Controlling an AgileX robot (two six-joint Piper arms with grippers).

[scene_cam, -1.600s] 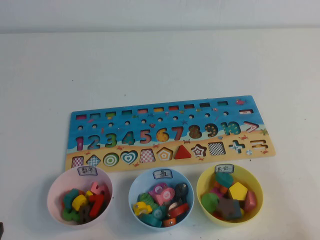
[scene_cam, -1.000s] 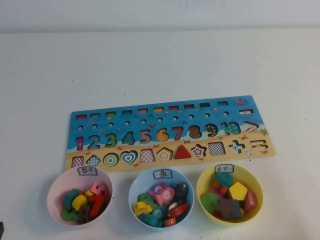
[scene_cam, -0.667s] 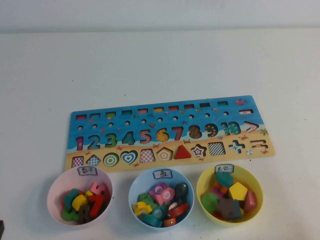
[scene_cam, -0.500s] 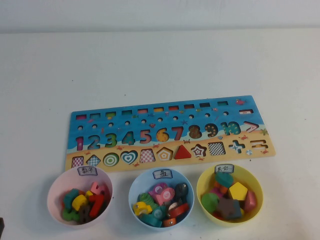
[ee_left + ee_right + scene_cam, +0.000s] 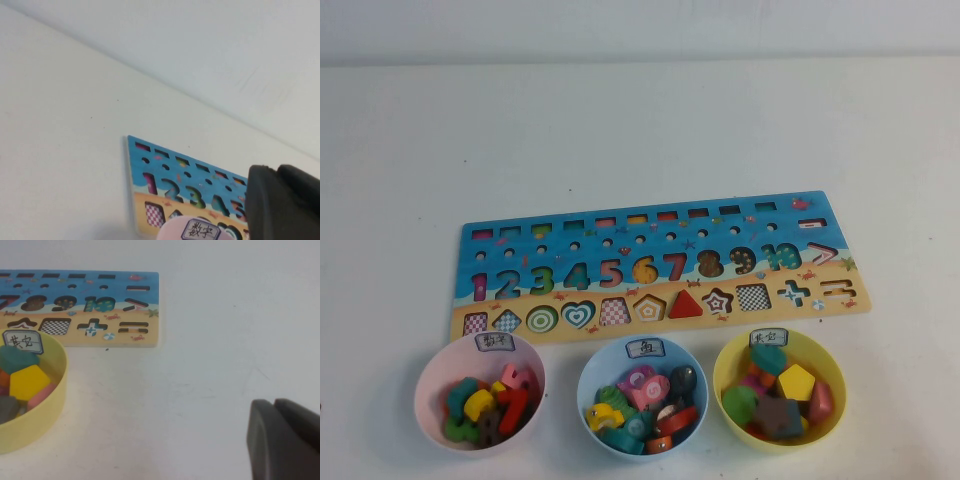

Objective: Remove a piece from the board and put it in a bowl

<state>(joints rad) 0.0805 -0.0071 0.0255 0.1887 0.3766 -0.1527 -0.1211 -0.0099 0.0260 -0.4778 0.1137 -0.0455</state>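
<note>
- Red triangle piece [image 5: 685,303]: seated in board [image 5: 660,265], frame centre.
- Yellow bowl [image 5: 779,389]: lower right, on bench [image 5: 640,130].
- Left hand [image 5: 282,202]: pressed closed, empty, near pink bowl [image 5: 195,231].
- Right hand [image 5: 282,440]: closed, empty, apart from yellow bowl.

Seen from a raised spot on the robot's side, angled down over the whole board [image 5: 660,268] and three bowls. From the left wrist, low and close, facing the board's [image 5: 185,192] left end; from the right wrist, low beside the yellow bowl [image 5: 37,410], facing the board's right end.
</note>
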